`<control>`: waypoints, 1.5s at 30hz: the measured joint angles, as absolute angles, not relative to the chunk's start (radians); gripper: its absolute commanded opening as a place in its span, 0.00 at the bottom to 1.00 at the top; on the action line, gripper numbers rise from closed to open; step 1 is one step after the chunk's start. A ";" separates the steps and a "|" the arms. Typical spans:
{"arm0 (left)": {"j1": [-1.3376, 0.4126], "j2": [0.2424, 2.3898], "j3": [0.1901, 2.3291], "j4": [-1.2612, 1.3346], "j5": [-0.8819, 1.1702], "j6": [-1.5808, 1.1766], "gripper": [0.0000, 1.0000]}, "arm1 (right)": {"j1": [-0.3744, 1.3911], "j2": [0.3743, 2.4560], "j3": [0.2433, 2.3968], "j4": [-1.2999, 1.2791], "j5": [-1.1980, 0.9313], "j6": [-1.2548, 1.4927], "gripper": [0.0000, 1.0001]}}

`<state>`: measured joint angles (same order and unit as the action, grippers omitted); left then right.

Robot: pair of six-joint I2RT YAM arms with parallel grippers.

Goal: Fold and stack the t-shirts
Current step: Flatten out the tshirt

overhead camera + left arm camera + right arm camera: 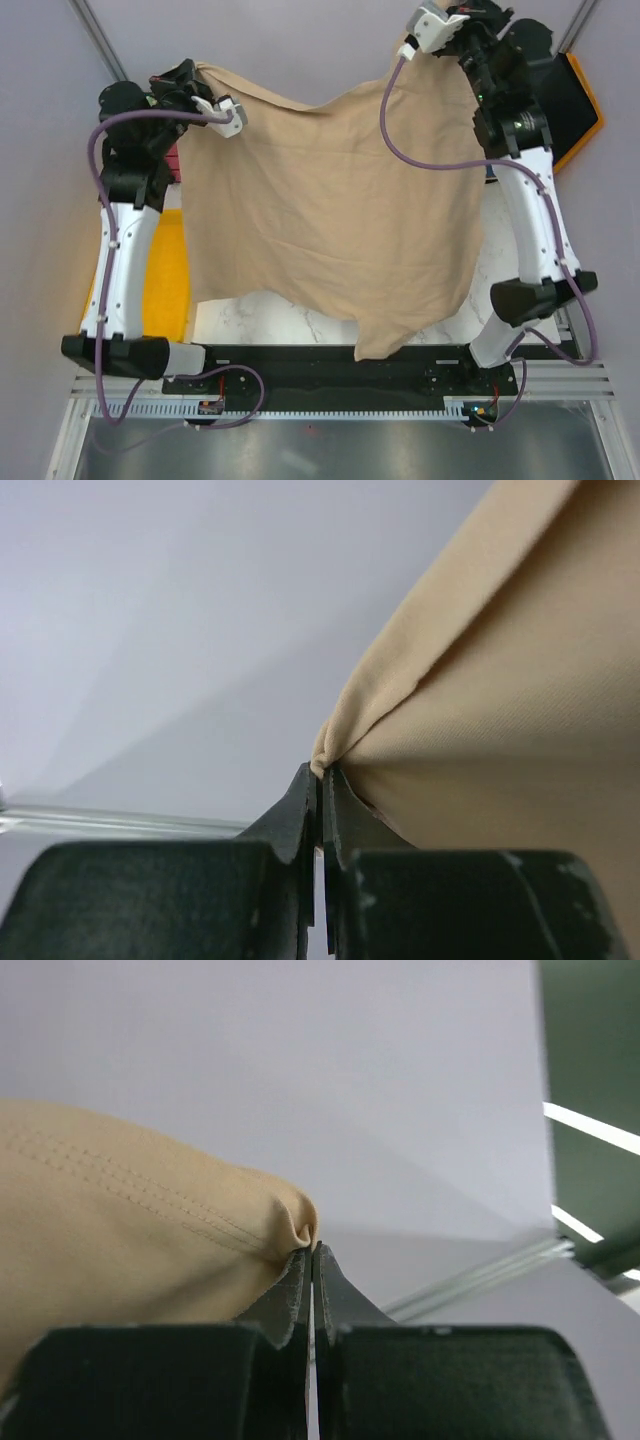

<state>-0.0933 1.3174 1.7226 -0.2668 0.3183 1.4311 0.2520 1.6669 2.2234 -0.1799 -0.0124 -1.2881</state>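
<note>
A large tan-beige t-shirt (pixel 330 210) hangs spread in the air between both arms, covering most of the table. My left gripper (pixel 203 72) is shut on its upper left corner; in the left wrist view the cloth (pixel 500 700) bunches at the closed tips of that gripper (pixel 321 770). My right gripper (pixel 445 48) is shut on the upper right corner, and the stitched hem (pixel 130 1210) puckers at the closed tips of the right gripper (pixel 311 1250). The shirt's lower edge drapes over the table's front. No other t-shirts are in view.
A white marble tabletop (pixel 260 315) shows under the shirt at the front. A yellow surface (pixel 165 285) lies along the left side with something red (pixel 172 165) behind the left arm. An orange-edged dark tray (pixel 575 95) sits at the back right.
</note>
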 measured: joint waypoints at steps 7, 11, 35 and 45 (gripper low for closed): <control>-0.043 1.548 1.792 -0.264 0.306 1.453 0.02 | 0.196 1.940 2.349 -0.201 -0.031 -1.313 0.00; -0.039 1.588 1.850 -0.115 0.279 1.453 0.02 | 0.185 1.983 2.435 -0.175 -0.040 -1.341 0.00; -0.034 1.071 0.959 0.181 0.337 1.425 0.02 | 0.189 1.271 1.409 -0.333 -0.205 -1.260 0.00; -0.034 0.827 0.780 -0.533 0.542 1.570 0.02 | 0.191 1.271 1.327 -0.907 -0.321 -1.388 0.00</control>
<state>-0.0338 0.8268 0.7803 -0.5331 0.5423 1.5703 0.1905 1.2705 1.3273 -0.9070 -0.3206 -1.3884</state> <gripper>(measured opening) 0.033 0.010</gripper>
